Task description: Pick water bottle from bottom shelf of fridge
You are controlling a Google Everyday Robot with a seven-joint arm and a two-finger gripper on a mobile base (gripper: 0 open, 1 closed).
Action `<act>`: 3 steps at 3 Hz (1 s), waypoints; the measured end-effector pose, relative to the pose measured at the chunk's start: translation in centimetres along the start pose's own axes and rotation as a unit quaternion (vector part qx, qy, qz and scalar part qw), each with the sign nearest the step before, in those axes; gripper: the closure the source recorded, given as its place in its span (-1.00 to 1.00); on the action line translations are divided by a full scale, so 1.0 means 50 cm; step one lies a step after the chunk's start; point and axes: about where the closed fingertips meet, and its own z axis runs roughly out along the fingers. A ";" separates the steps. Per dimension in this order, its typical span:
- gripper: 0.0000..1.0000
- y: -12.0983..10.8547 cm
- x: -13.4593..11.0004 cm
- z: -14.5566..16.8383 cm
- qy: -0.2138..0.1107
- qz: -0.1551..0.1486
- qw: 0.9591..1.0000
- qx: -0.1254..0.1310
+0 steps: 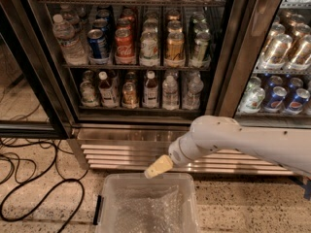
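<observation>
The robot's single white arm (257, 142) comes in from the right edge at about 4 o'clock. It runs leftward across the lower half of the view as one thick, smooth, rounded link, sloping slightly upward toward its near end. That end curves over into a bulbous white wrist (187, 149) just right of centre, turned down toward 8 o'clock. From the wrist the short tan claw (158, 167) juts out along the same 8 o'clock line, tilted downward, and sits low in the view at about 6 o'clock from centre.
</observation>
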 end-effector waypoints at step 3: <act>-1.00 -0.066 -0.058 0.052 -0.059 0.085 0.993 0.051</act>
